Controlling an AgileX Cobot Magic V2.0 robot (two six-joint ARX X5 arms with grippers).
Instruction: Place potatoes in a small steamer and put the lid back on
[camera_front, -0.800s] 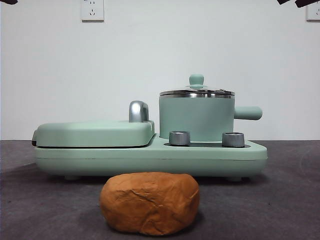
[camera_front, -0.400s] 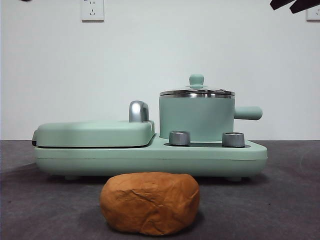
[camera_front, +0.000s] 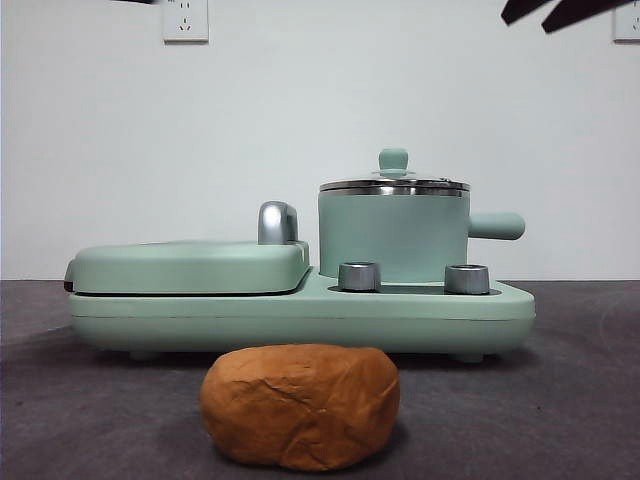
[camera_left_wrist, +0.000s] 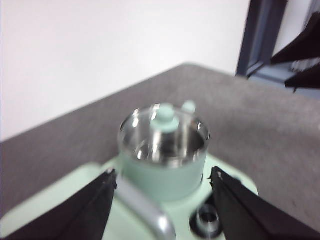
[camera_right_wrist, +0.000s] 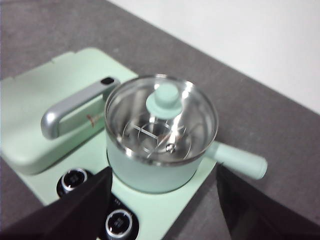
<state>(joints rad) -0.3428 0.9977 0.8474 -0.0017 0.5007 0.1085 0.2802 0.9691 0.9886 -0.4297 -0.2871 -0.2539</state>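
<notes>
The potato (camera_front: 300, 405), an orange-brown wrinkled lump, lies on the grey table in front of the appliance. The small steamer (camera_front: 392, 235) stands on the right half of the base with its lid (camera_front: 393, 185) on; the glass shows an empty steel inside. My right gripper (camera_right_wrist: 164, 169) is open, high above the pot (camera_right_wrist: 150, 175) and lid (camera_right_wrist: 162, 125); it shows as black tips at the front view's top right (camera_front: 550, 10). My left gripper (camera_left_wrist: 163, 171) is open and empty, also high, facing the pot (camera_left_wrist: 162, 175) and its lid knob (camera_left_wrist: 164, 119).
The flat mint-green griddle (camera_front: 190, 265) with a chrome handle (camera_front: 277, 222) fills the left half of the base. Two steel dials (camera_front: 359, 276) sit on the base in front of the pot. The pot's side handle (camera_front: 497, 226) sticks out to the right.
The black tips at the front view's top right have moved left and lower into view. A dark tip at the top left has shifted right. The potato, pot and lid have not moved.
</notes>
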